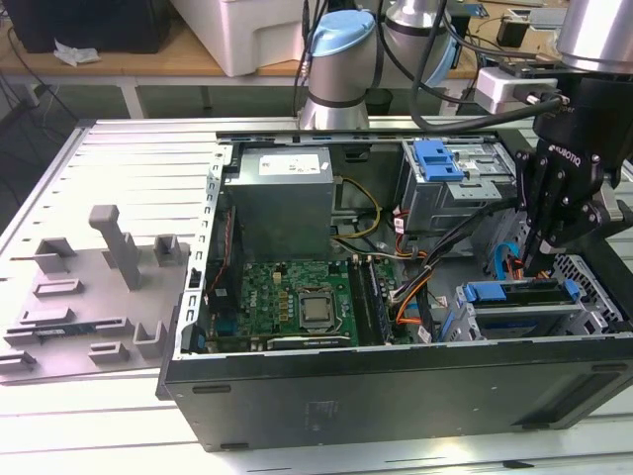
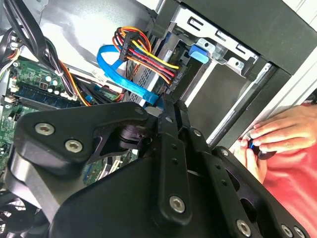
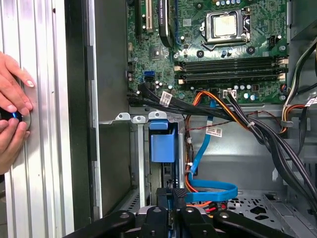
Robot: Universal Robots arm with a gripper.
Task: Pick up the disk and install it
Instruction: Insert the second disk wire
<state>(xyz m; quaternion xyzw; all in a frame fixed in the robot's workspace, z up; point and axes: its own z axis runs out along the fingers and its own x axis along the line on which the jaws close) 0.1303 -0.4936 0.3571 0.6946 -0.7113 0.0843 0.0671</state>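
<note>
Down at the drive-cage end of the case (image 1: 396,386), the gripper (image 3: 171,191) is hanging over the open tower with its black metal fingers (image 3: 184,198) pulled almost together. In the first wrist view they're pinching a thin blue strip, which is part of the blue cable. So it's the cable that's between the pads, right above the cage (image 1: 524,317). I can't tell whether its lower edge is touching anything.

In the exterior view the gripper (image 1: 537,259) is pointing down just beside the cage's blue plastic bracket (image 1: 485,292). The cage itself is looking like folded, perforated sheet steel.

The flat, ribbon-like blue cable (image 3: 213,191) is curling right next to the fingertips. A bundle of red, yellow and orange wires (image 2: 148,54) is running into a black plug close by, with the gripper (image 2: 166,106) nosing in just under it. The green motherboard (image 3: 223,54) is lying flat in the case, with a shiny square socket in its middle.

Someone's hand (image 3: 12,94) is resting on the ribbed aluminium table (image 1: 129,168) outside the case wall, fingering something small, black and blue. A grey moulded tray (image 1: 89,297) is sitting on the table at the exterior view's left, well apart from the gripper.
</note>
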